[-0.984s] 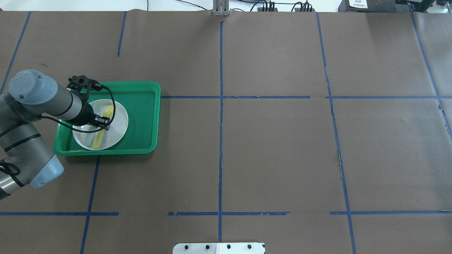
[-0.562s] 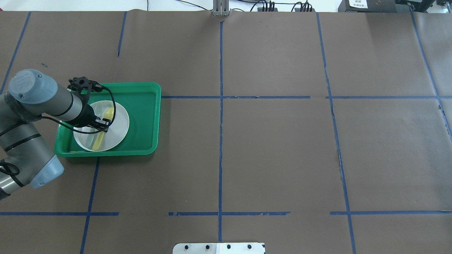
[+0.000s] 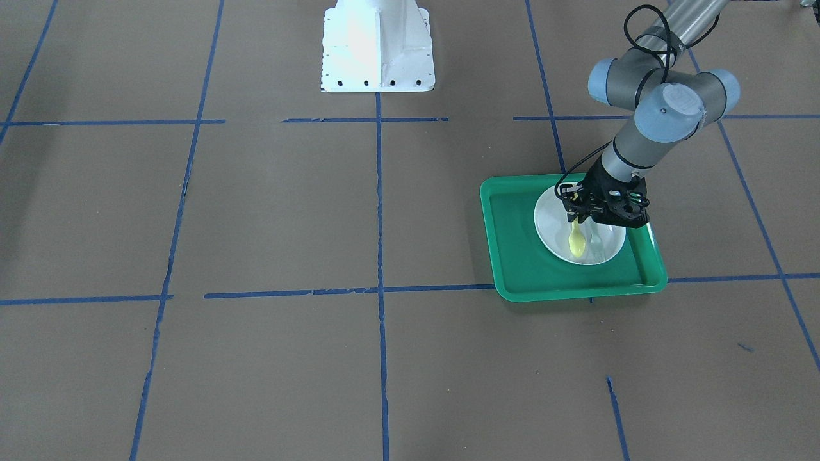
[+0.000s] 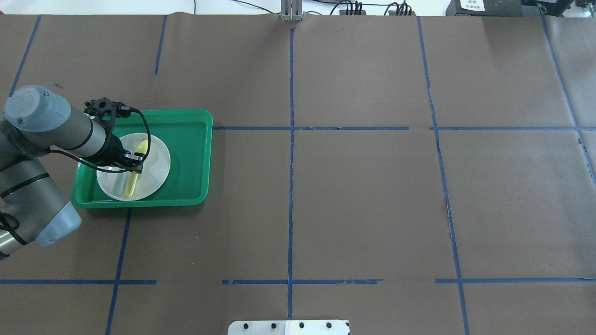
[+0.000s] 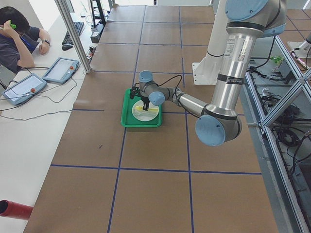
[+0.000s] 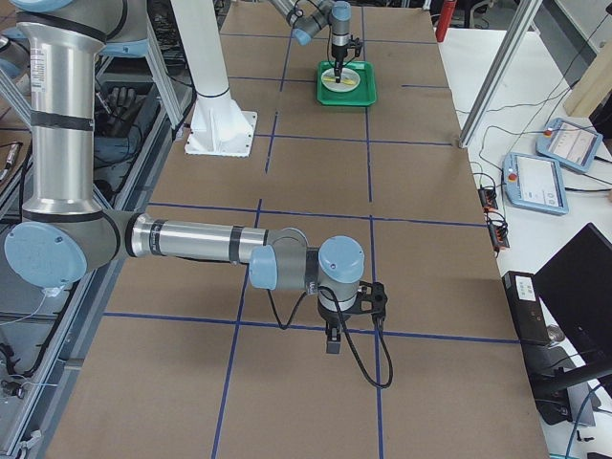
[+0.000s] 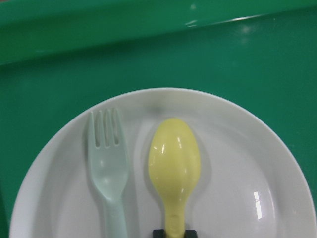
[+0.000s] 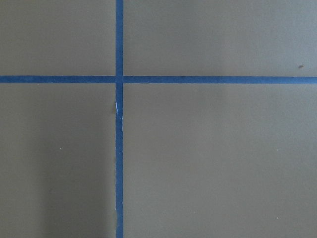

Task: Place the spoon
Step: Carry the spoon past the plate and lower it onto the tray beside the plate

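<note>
The left arm reaches out low with its left gripper [image 4: 134,165] pointing down over the round white plate [image 4: 157,168]. Its jaws pinch the handle of the small pale-yellow plastic spoon [image 7: 174,158]. The spoon sits at the plate's middle, just beside 1 pale grey-green translucent fork [image 7: 108,161]. The right gripper [image 6: 333,342] hangs far from the plate; whether its jaws are spread cannot be told.

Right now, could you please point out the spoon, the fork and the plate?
spoon [image 7: 174,153]: left wrist view, middle of its bowl.
fork [image 7: 109,168]: left wrist view, head below the tines.
plate [image 7: 247,168]: left wrist view, bare surface beside the spoon.

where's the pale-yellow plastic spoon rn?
Overhead view, far left: the pale-yellow plastic spoon lies on the round white plate in the green plastic tray, right of the pale grey-green fork.
</note>
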Tool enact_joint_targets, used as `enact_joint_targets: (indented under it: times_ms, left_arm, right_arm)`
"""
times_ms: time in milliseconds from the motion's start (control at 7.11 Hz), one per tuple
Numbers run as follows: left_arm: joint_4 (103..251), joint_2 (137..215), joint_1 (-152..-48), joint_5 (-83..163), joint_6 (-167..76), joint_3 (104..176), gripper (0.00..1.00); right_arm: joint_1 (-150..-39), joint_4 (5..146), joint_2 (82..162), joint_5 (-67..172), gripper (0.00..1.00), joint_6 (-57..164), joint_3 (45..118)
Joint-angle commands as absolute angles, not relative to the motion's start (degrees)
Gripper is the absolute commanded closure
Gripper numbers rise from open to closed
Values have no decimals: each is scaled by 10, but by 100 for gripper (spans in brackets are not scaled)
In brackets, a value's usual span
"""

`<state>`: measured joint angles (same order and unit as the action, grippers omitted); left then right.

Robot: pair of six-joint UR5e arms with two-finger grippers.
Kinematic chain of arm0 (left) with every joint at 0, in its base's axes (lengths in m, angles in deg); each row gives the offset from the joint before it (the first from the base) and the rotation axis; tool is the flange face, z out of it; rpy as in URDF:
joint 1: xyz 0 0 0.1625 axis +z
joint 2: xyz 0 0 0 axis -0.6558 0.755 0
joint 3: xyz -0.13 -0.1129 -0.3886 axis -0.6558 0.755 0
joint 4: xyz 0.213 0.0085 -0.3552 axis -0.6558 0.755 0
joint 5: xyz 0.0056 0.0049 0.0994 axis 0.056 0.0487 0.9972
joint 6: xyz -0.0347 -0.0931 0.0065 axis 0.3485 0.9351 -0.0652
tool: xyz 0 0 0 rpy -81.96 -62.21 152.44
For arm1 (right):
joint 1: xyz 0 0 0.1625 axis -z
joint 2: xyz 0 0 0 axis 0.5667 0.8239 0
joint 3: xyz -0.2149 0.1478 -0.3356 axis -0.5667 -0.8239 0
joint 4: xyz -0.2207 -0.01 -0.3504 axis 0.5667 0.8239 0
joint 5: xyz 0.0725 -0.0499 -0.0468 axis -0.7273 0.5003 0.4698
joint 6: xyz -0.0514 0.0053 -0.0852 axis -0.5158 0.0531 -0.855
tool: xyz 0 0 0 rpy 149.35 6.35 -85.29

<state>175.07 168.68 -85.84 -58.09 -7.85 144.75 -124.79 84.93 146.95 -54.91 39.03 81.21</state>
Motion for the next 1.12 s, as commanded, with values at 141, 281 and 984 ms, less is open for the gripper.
enact_joint_targets:
  times_ms: [141,281,984]
  left_arm:
    - [1738,1735,-875,-579,41,1449,100]
    - [1702,1770,-870,-576,69,1445,100]
    - [1690,1818,-794,-531,118,1398,90]
  right_arm:
    - [-1248,849,1470,-549,0,390,812]
    - [-1248,849,1469,-549,0,390,812]
    - [-1248,850,1470,-549,0,390,812]
